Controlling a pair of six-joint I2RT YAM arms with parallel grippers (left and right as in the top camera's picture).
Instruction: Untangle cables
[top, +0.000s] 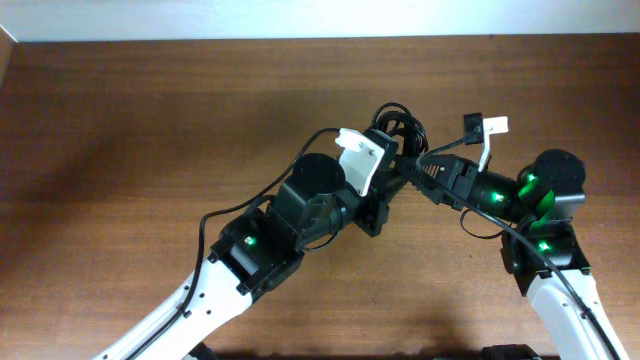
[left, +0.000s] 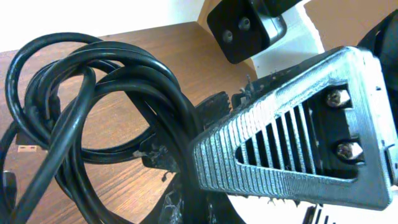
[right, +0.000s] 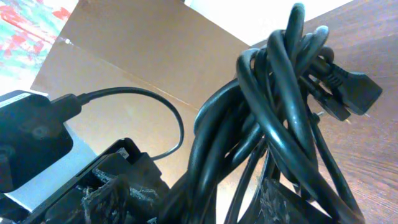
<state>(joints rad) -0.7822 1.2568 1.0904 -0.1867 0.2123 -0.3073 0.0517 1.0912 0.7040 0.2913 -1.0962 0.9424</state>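
Tangled bundle of thin black cables (top: 402, 128): held up between my grippers above the brown wooden table (top: 150, 130), right of its centre, slightly toward its far edge. My left gripper (top: 390, 162) is clamped tight on the loops. My right gripper (top: 418, 172): jaws apart, bundle between them; I cannot tell whether they touch it.
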